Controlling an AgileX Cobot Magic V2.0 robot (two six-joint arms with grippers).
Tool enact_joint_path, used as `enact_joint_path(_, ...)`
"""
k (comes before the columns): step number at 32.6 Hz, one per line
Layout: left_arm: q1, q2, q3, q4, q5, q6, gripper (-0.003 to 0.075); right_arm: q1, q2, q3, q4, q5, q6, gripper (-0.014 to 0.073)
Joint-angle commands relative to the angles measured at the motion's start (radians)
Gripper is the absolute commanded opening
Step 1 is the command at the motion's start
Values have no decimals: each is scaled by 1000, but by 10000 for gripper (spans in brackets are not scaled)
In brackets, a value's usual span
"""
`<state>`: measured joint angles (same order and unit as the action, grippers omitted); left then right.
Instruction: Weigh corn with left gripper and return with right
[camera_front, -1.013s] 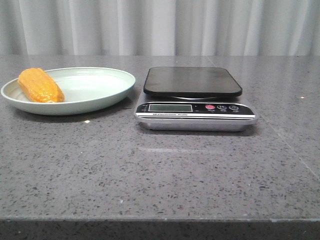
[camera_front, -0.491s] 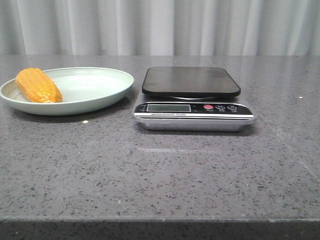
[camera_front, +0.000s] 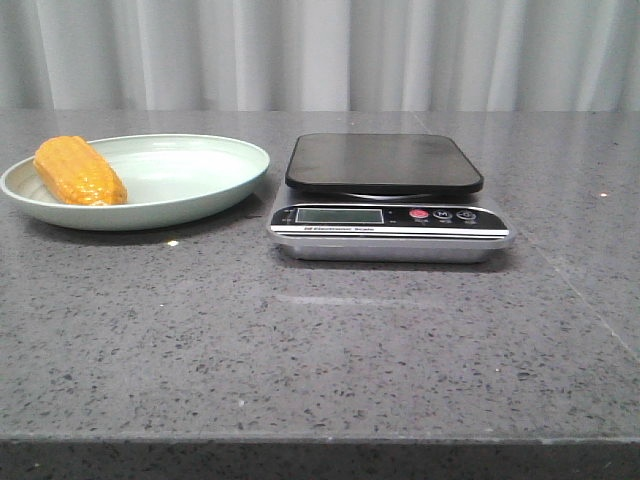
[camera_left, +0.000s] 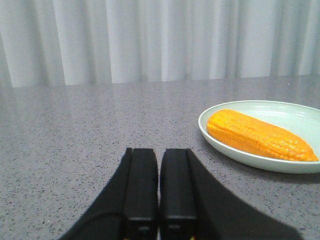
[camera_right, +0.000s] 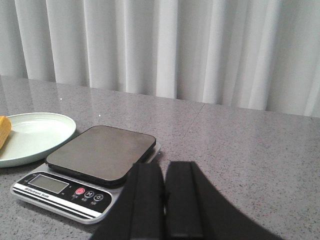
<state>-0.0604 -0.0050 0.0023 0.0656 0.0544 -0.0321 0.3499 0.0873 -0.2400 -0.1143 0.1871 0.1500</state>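
While nothing has really changed since the earlier frame, we see the glossy ridged corn (camera_front: 79, 171) lying in the shallow pale-green plate (camera_front: 190, 190), left of the black-topped scale (camera_front: 388, 198) on the speckled grey table (camera_front: 320, 340). Left pincer (camera_left: 159, 187) and right pincer (camera_right: 164, 200) both clenched, empty.

Orange-yellow corn (camera_front: 79, 171), pale-green plate (camera_front: 200, 195), speckled-grey table (camera_front: 320, 340)
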Motion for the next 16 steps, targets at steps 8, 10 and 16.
enact_joint_path(8, -8, -20, 9, 1, -81, -11, 127, -6, 11, -25, -11, -83, -12, 150)
enact_joint_path(10, -8, -20, 9, 1, -81, -11, 127, -6, 11, -21, -11, -85, -12, 150)
enact_joint_path(16, -8, -20, 9, 1, -81, -11, 127, -139, 5, 20, -11, -121, -12, 150)
